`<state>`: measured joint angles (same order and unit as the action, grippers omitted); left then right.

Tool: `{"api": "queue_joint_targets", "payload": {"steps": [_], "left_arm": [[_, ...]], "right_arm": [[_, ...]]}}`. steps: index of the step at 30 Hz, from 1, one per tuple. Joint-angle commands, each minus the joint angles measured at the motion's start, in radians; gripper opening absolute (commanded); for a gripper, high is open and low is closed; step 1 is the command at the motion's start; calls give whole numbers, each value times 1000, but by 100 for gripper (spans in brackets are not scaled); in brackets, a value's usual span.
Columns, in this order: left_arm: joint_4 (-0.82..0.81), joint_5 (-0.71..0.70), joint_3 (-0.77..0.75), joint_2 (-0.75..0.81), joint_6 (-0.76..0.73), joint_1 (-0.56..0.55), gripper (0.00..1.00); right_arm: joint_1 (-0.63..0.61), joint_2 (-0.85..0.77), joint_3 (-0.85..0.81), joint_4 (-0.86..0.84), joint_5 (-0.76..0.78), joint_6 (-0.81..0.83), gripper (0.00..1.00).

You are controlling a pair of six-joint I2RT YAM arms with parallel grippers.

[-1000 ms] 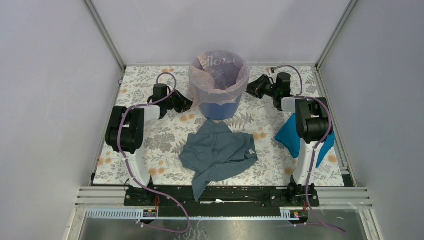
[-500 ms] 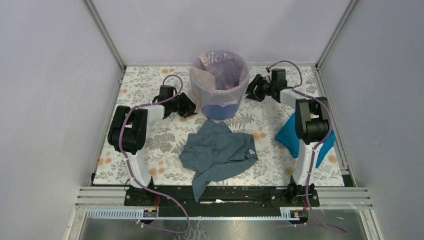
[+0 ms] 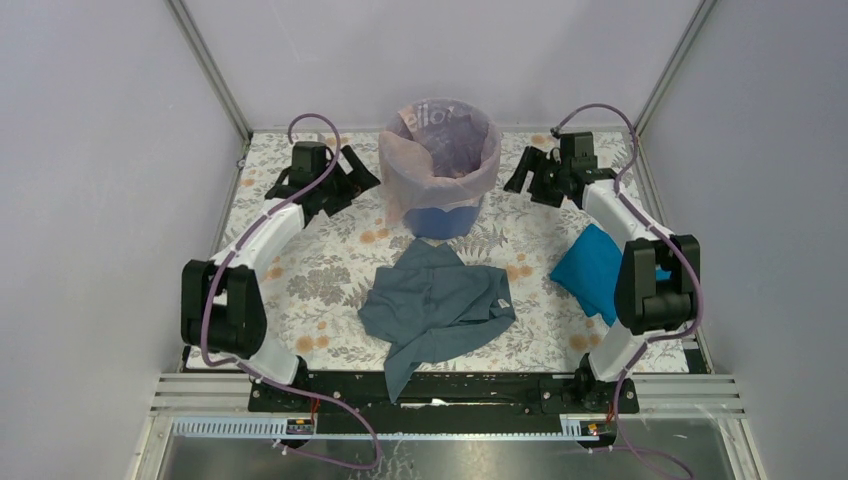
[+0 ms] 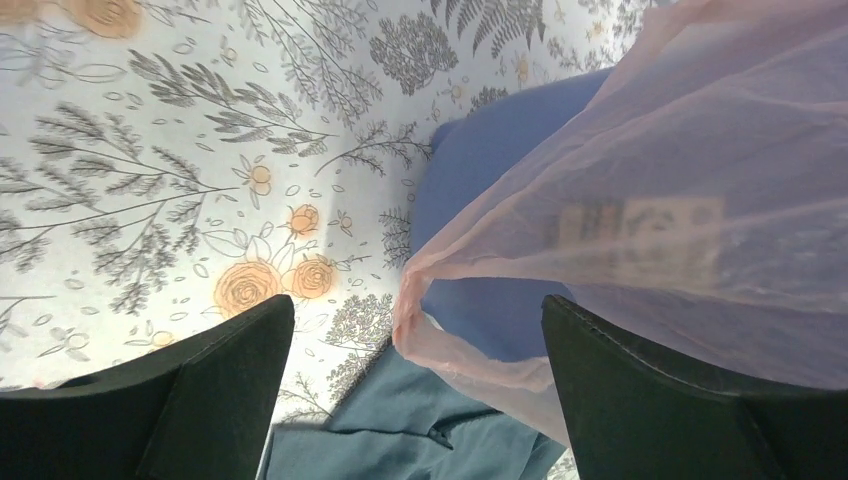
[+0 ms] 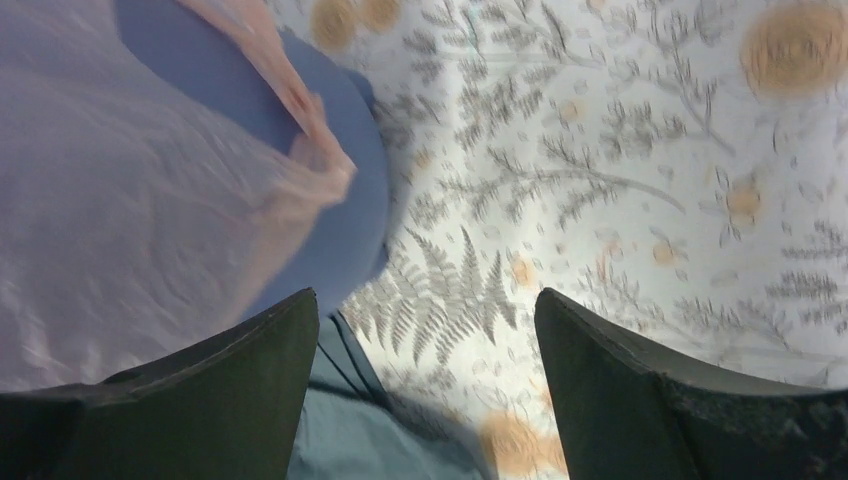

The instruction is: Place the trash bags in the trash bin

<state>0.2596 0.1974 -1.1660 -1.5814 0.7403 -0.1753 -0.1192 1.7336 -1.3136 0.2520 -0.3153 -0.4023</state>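
Note:
The blue trash bin (image 3: 441, 218) stands at the back middle of the table. The pale pink trash bag (image 3: 440, 150) lines it, folded out over the rim and hanging down the sides. My left gripper (image 3: 358, 182) hovers just left of the bin, open and holding nothing. In the left wrist view the bag (image 4: 700, 150) drapes over the bin wall (image 4: 490, 160) between and beyond my spread left gripper (image 4: 416, 300). My right gripper (image 3: 520, 178) is just right of the bin, open and empty. Its wrist view shows the right gripper (image 5: 425, 292), the bag (image 5: 120, 200) and the bin (image 5: 340, 200) at the left.
A grey-blue garment (image 3: 435, 300) lies crumpled in front of the bin, also visible below both grippers (image 4: 400, 420) (image 5: 360, 430). A turquoise cloth (image 3: 590, 265) lies at the right, beside the right arm. The floral tablecloth (image 3: 300, 270) is fenced by walls on three sides.
Both grippers have opened and let go of the bag's edge. Both arms have stretched out and lifted away from the bin's sides. The bag stays draped on the bin.

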Motion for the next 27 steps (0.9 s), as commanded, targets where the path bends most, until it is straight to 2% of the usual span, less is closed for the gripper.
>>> {"api": "queue_joint_targets", "payload": {"steps": [1, 6, 10, 14, 18, 23, 27], "left_arm": [[57, -96, -22, 70, 6, 31, 99], [-4, -22, 20, 162, 52, 94, 99], [-29, 14, 36, 208, 68, 98, 99], [13, 8, -3, 240, 35, 101, 99], [29, 18, -32, 281, 0, 101, 99], [32, 23, -36, 305, -12, 99, 99], [32, 28, -41, 305, -26, 92, 99]], "right_arm": [[-43, -91, 124, 40, 53, 46, 86], [-172, -201, 284, -122, 26, -27, 92], [-181, -220, 354, -298, -6, -122, 99], [-181, -169, 328, -325, -27, -16, 100], [-180, -145, 337, -323, 87, 45, 100], [-181, -48, 241, -219, 208, -7, 100], [-190, 21, 192, -243, 195, -79, 100]]}}
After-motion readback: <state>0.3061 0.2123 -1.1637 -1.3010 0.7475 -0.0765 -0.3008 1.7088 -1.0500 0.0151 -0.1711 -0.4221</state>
